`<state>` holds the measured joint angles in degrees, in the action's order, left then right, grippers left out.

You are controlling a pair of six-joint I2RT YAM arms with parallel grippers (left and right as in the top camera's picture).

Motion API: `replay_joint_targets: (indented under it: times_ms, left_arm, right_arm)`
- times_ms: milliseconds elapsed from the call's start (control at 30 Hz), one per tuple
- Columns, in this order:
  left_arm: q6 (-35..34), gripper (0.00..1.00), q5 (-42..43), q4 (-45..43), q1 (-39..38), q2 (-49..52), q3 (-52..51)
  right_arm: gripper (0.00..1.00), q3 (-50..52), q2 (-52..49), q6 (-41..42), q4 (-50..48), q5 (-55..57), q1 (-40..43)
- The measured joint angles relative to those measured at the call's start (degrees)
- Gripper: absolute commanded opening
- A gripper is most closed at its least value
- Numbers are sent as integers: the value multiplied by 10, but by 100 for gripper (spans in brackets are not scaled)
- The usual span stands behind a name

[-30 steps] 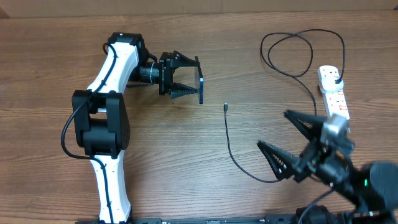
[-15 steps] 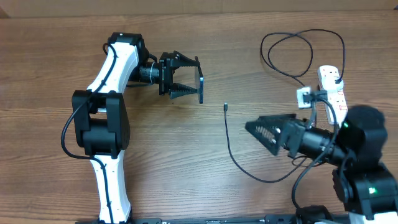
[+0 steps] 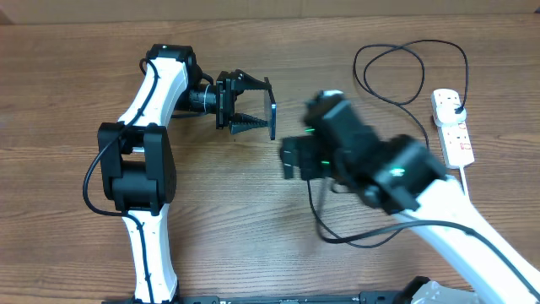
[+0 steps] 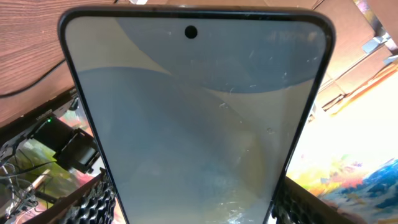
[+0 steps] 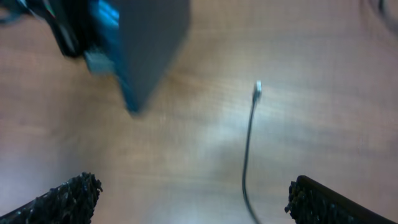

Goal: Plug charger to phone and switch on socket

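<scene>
Alignment matters: the right gripper (image 5: 199, 199), spread wide and empty, should centre on the charger (image 5: 249, 143) tip just ahead; the left gripper (image 3: 263, 108) clamps the phone (image 3: 272, 110).

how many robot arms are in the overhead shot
2. The left arm is at the left, its jaws holding the phone; the right arm stretches from lower right over the charger.
</scene>
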<state>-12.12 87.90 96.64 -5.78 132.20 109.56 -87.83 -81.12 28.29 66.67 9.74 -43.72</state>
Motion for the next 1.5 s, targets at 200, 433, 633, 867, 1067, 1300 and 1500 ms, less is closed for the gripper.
replay_joint_targets:
  times_ms: [200, 433, 633, 867, 1067, 1300, 1500]
  left_arm:
    - [-15, 61, 0, 0, 0, 0, 0]
    - [-31, 62, 0, 0, 0, 0, 0]
    - [-34, 62, 0, 0, 0, 0, 0]
    - [-34, 62, 0, 0, 0, 0, 0]
    - [-27, 62, 0, 0, 0, 0, 0]
    - [-12, 62, 0, 0, 0, 0, 0]
    - [-1, 62, 0, 0, 0, 0, 0]
  right_arm:
    - [83, -8, -27, 14, -114, 86, -55]
    - [83, -14, -62, 17, -144, 130, -66]
    - [76, -14, -115, 17, -156, 177, -66]
    - [67, -14, -115, 17, -166, 188, -60]
    - [59, -14, -131, 16, -176, 183, -59]
    - [44, -14, -136, 16, -181, 178, -57]
    - [28, -14, -136, 16, -180, 173, -54]
